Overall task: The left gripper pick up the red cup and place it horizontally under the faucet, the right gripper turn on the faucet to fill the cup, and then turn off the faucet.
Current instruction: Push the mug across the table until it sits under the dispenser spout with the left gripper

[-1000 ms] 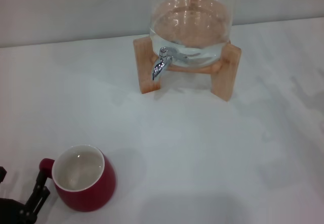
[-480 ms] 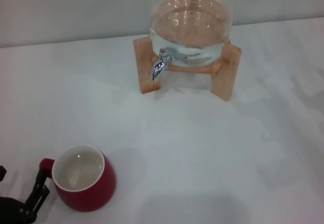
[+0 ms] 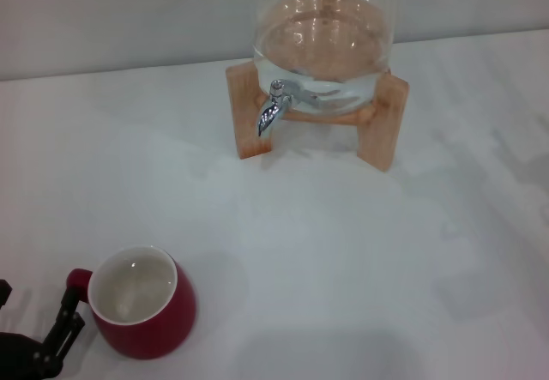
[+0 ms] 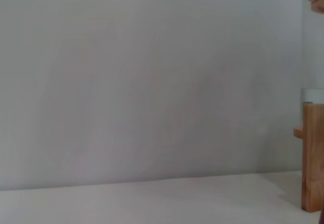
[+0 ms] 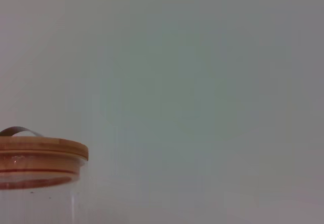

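Note:
The red cup (image 3: 146, 309) stands upright on the white table at the near left, white inside, its small handle pointing left. My left gripper (image 3: 34, 308) shows at the bottom-left corner of the head view, open, with one black finger (image 3: 69, 320) right beside the cup's handle and the other off to the left. Nothing is held. The faucet (image 3: 272, 111), chrome with a down-curved spout, sticks out of the glass jar (image 3: 324, 45) at the far middle of the table. The right gripper is out of view.
The jar rests on a wooden stand (image 3: 382, 127), whose leg (image 4: 313, 153) also shows in the left wrist view. The jar's wooden lid (image 5: 40, 150) appears in the right wrist view. A wide stretch of white table (image 3: 326, 251) lies between cup and stand.
My left gripper has slipped slightly down toward the picture's bottom-left corner. The cup and the jar have not moved.

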